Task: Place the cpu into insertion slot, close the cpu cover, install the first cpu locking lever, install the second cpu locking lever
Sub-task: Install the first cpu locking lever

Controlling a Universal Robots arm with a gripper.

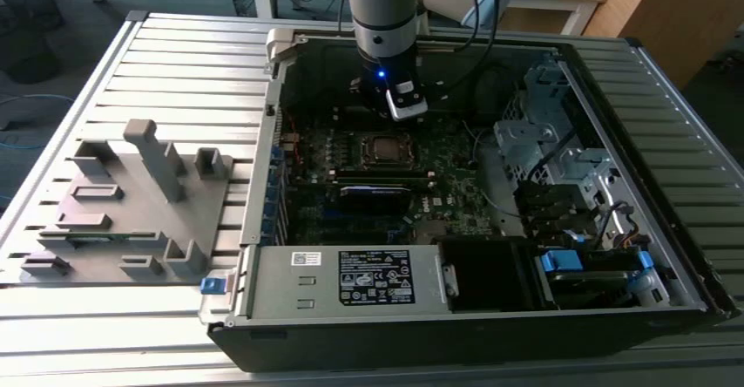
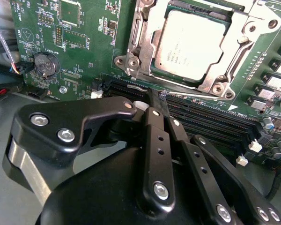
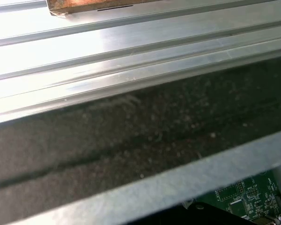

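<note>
- Pincer [image 2: 155, 96] of black metal links, tips closed narrow together and holding nothing, hovers over long black memory slots [image 2: 210, 119]
- Just beyond, the flat square grey-topped cpu [image 2: 192, 44] sits in its socket on the green circuit board [image 2: 84, 51]
- Thin silvery metal cpu cover [image 2: 246, 47] lies down around it, framing the chip
- Judged step: first locking lever; it calls for precise tip placement beside the socket, clear of the slots

Black hand [image 2: 158, 96]; green motherboard [image 2: 84, 56]; silvery cpu cover [image 2: 241, 47]; grey cpu [image 2: 189, 44].
</note>
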